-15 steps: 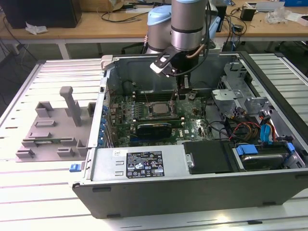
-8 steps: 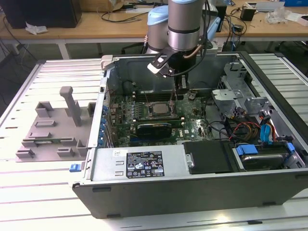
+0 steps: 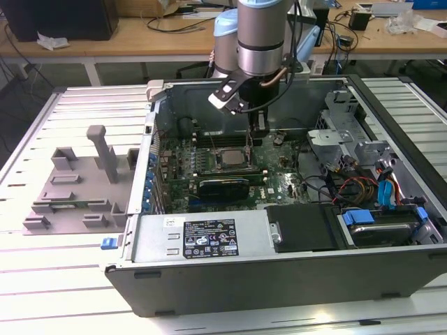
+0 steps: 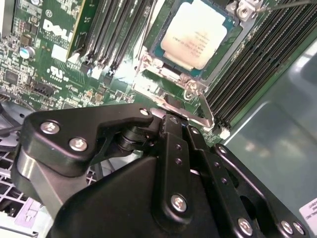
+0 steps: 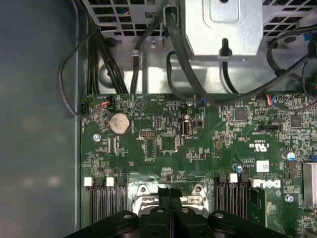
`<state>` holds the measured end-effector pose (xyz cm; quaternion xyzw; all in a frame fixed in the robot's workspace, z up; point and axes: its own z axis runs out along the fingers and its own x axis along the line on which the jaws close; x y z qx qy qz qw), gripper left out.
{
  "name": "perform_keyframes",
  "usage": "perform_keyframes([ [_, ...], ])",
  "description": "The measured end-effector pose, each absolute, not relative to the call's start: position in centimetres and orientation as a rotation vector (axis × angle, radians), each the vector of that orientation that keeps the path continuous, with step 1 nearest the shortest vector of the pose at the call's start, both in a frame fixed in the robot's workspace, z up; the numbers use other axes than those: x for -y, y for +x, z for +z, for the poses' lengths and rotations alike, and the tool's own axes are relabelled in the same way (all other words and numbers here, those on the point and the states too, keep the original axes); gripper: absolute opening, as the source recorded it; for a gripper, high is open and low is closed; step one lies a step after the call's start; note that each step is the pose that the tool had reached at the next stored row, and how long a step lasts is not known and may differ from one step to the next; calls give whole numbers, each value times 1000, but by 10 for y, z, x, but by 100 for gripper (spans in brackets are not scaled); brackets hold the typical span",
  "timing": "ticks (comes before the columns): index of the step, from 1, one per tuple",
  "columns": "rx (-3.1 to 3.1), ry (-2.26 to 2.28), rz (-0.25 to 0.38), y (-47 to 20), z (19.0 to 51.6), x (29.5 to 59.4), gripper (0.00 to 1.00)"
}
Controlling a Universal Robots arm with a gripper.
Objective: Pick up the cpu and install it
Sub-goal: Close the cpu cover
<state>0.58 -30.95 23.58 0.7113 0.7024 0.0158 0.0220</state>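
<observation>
Leftmost on the table [image 3: 42, 279] sits one grey fixture [image 3: 77, 188]. Next comes the open computer case [image 3: 279, 286], where one cpu [image 3: 230, 158] lies in its socket. My one claw [image 3: 260, 130] hangs just beside it, fingers pressed together, empty. In the first wrist view its black links hide the socket's near half.

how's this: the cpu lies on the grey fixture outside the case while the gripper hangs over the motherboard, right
No. The cpu sits in the socket on the motherboard, as the second wrist view shows, not on the grey fixture. The gripper does hang over the motherboard.
</observation>
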Motion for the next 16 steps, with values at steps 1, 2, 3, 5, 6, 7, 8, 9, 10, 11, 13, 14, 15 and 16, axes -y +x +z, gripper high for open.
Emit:
perform_keyframes([
  [1, -2176, 2204, 49, 5, 236, 309, 11],
  [2, -2176, 2204, 50, 3, 235, 309, 11],
  [3, -2176, 2204, 50, 3, 235, 309, 11],
  [5, -2176, 2203, 49, 3, 235, 309, 11],
  [6, -2176, 2203, 50, 3, 235, 309, 11],
  [7, -2176, 2203, 50, 3, 235, 309, 11],
  [8, -2182, 2210, 38, 3, 234, 309, 11],
  [9, -2191, 2218, 17, 3, 234, 309, 11],
  [10, -2191, 2219, 16, 3, 234, 309, 11],
  [11, -2192, 2219, 16, 3, 234, 309, 11],
  [13, -2192, 2219, 15, 3, 234, 309, 11],
  [14, -2192, 2219, 15, 3, 234, 309, 11],
  [15, -2192, 2219, 16, 1, 234, 309, 11],
  [16, -2192, 2219, 15, -3, 233, 309, 11],
])
